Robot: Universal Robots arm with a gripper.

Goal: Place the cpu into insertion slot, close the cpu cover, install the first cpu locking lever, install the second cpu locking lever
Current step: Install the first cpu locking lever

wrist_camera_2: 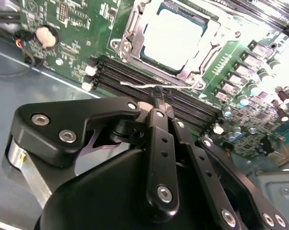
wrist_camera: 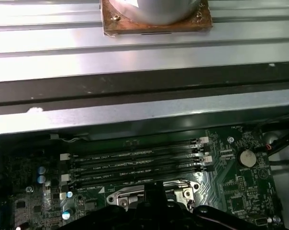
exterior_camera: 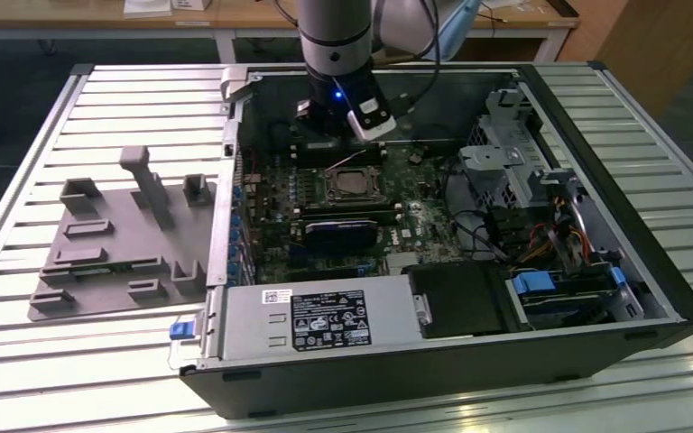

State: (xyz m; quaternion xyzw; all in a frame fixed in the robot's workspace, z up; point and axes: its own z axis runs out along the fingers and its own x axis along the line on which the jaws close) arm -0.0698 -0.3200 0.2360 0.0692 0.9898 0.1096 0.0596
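The cpu (wrist_camera_2: pixel 175 36), a flat silver square, lies in the insertion slot (exterior_camera: pixel 349 186) on the green motherboard. The silver cpu cover (wrist_camera_2: pixel 127 33) frames it and looks folded down around it. My gripper (wrist_camera_2: pixel 161 93) hangs just beside the socket, over the memory slots, with its black fingers together. A thin silver locking lever (wrist_camera_2: pixel 135 86) runs up to the fingertips; I cannot tell whether it is pinched. In the exterior view the gripper (exterior_camera: pixel 371 135) sits above the socket and the lever (exterior_camera: pixel 346 161) stands slanted upward. The socket frame (wrist_camera: pixel 149 194) shows in the first wrist view.
Long black memory slots (wrist_camera_2: pixel 130 72) lie between gripper and socket. A coin battery (wrist_camera_2: pixel 47 36) sits nearby. A black card (exterior_camera: pixel 340 236), power supply (exterior_camera: pixel 310 320) and drive cage (exterior_camera: pixel 527 162) crowd the case. A grey fixture (exterior_camera: pixel 118 244) lies on the slatted table.
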